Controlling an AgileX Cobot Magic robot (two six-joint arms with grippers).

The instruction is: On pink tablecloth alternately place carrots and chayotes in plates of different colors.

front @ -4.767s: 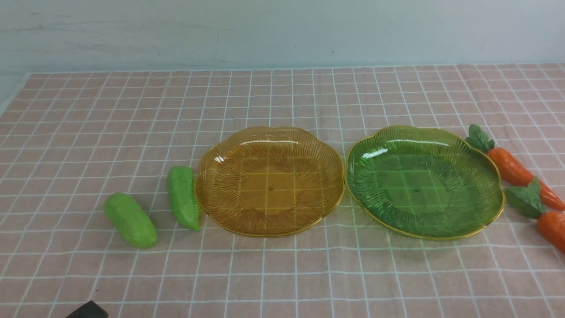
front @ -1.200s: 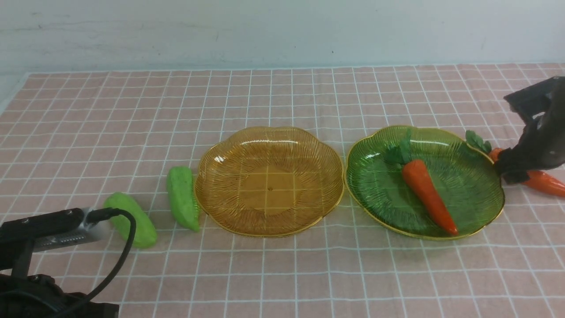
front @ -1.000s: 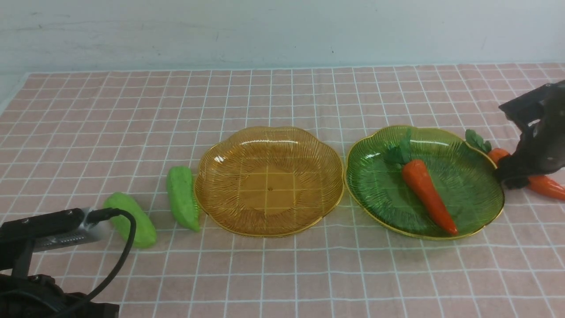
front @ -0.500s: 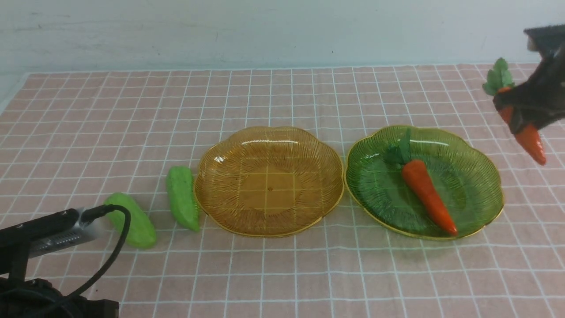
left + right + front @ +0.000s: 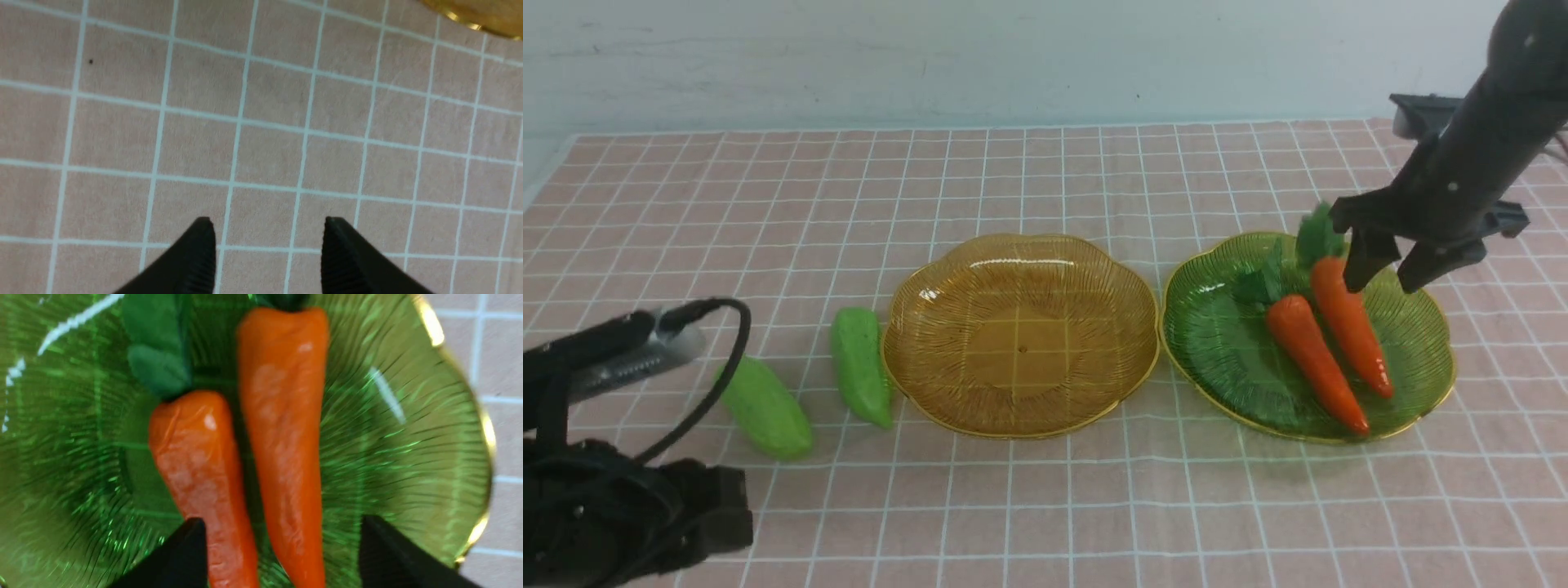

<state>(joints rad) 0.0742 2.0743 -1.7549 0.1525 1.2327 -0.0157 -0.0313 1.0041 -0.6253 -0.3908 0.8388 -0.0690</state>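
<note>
"Over on our right side, what are we seeing?"

"We are seeing two orange carrots. One carrot (image 5: 1319, 367) is lying in the green plate (image 5: 1225, 392). The other carrot (image 5: 1352, 327) is lying beside it, nearer our right, with its leafy top reaching over the back rim. Both pointy ends are facing back toward us."

"Are we holding that second one?"

"No, our right gripper (image 5: 1376, 273) is hanging over the plate with its fingers spread wide, and we are gripping nothing with it."

"And what is our left gripper (image 5: 269, 245) doing?"

"It is staying open too, with only the cloth showing between its fingers. Our left arm (image 5: 629, 457) is reaching in at the near left corner."

"Where are the green chayotes sitting?"

"They are both lying on the pink tablecloth (image 5: 1078, 514), on our left. One chayote (image 5: 861, 367) is resting right by the yellow plate (image 5: 1021, 408). The other chayote (image 5: 768, 412) is lying farther left and a bit closer to us, and our arm is hiding a little of it."

"Is the yellow plate holding anything?"

"No, we are seeing just its shiny ribs and gold rim. It is sitting right beside the green plate, and a pale wall (image 5: 1013, 65) is standing behind the cloth."
</note>
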